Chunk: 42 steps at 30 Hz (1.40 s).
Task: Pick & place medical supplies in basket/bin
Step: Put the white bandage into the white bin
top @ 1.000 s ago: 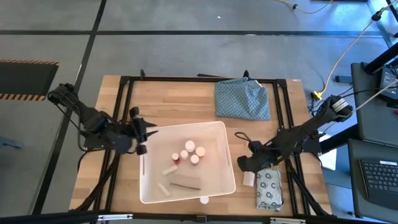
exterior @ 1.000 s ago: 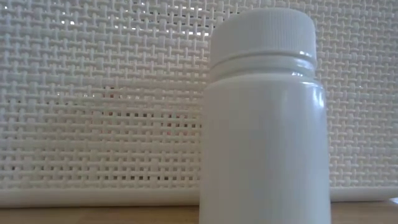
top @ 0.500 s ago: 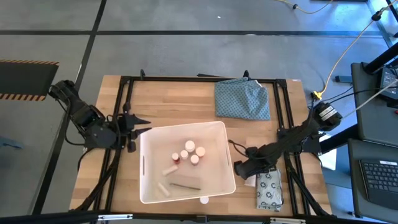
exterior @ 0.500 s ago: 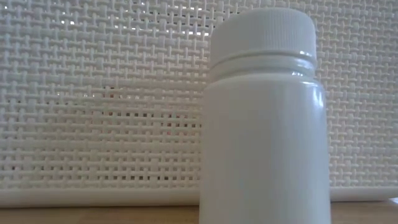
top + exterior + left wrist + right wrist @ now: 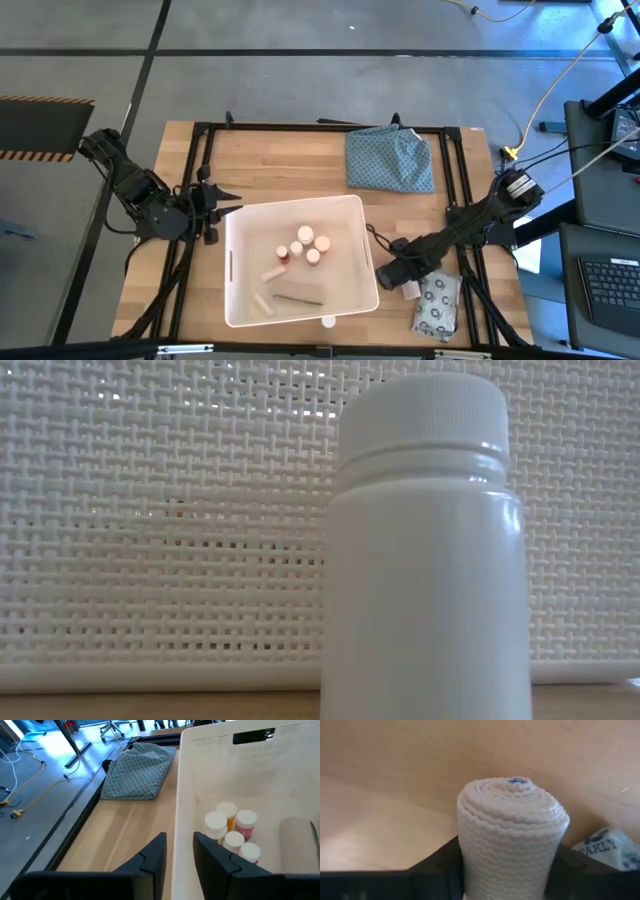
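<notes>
Looking down on the worktop, I see my right claw low beside the tub's right wall, its fingers pressed against both sides of a rolled white bandage, with the ring-printed packet just to its right. On a wrapper behind the roll I read only the letters "ARLY". My left claw hovers at the tub's far left corner, fingers a narrow gap apart with nothing between them. Inside the tub sit white bottles, one red bottle and white tubes. Another white bottle stands at the tub's near wall. A patterned cloth lies at the far right.
</notes>
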Each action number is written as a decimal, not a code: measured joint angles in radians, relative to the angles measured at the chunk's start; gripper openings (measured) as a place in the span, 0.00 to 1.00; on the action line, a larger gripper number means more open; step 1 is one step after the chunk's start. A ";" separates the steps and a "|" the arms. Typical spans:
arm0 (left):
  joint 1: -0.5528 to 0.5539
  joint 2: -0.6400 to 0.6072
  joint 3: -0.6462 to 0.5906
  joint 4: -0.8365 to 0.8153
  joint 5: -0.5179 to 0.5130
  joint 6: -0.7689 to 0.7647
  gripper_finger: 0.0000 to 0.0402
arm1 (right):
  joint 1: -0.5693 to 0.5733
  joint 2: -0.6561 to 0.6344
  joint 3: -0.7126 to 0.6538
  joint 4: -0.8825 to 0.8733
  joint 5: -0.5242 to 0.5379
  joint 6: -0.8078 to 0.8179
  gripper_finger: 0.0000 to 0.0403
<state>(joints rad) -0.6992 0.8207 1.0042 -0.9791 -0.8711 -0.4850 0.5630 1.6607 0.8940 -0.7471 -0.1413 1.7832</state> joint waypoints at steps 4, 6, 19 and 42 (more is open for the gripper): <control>0.001 0.000 0.000 0.000 -0.001 -0.004 0.22 | -0.007 -0.026 0.000 -0.031 0.001 -0.075 0.39; 0.001 0.000 0.000 -0.003 -0.001 -0.022 0.22 | -0.012 -0.054 0.000 -0.047 0.001 -0.105 0.38; 0.001 0.000 0.000 -0.020 0.001 -0.079 0.22 | -0.017 -0.456 0.000 -0.231 0.334 -0.159 0.39; 0.000 0.000 0.000 -0.016 0.039 -0.141 0.20 | -0.077 -0.353 0.416 0.451 0.820 -1.791 0.39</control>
<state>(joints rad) -0.6994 0.8207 1.0042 -0.9952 -0.8320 -0.6259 0.4860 1.3079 1.3100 -0.2965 0.6787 -0.0074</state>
